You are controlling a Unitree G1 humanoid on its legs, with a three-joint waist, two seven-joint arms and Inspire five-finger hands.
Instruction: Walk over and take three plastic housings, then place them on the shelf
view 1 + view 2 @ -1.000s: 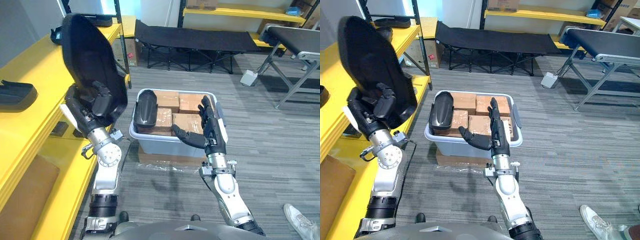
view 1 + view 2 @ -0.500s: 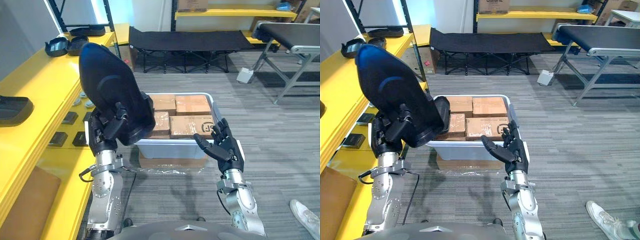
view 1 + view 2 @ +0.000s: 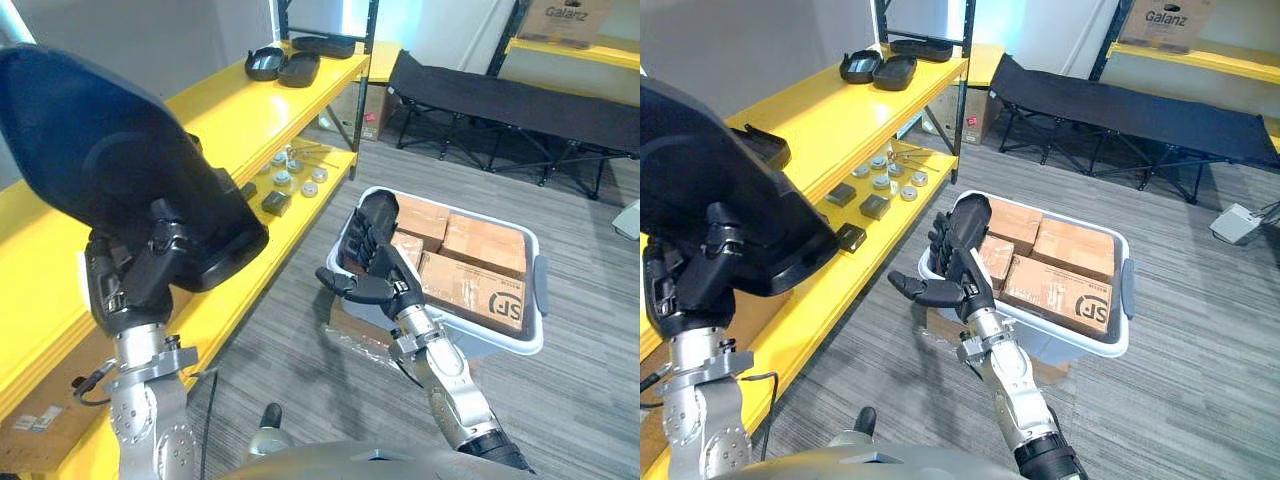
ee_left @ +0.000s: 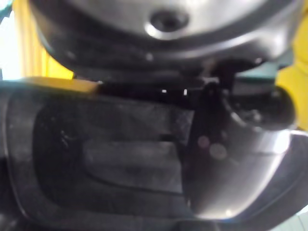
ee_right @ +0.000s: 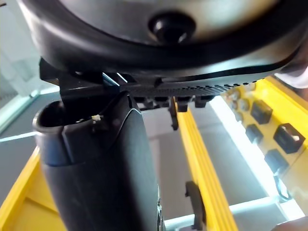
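The left hand (image 3: 135,282) curls its fingers round the lower edge of a black plastic housing (image 3: 110,160), whose long axis slants up and away from the hand, close beside the yellow shelf (image 3: 250,110) on the robot's left. That arm looks nearer for placing. 3 other housings (image 3: 300,68) lie at the shelf's far end. The right hand (image 3: 385,285), fingers straight and empty, hovers before a bin (image 3: 537,290) where another housing (image 3: 375,207) lies along one side.

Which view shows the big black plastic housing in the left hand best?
Left eye view: the big black plastic housing shows nearly whole, with the left hand gripping its lower edge. The right eye view crops more of it; the left wrist view shows one part, very close.
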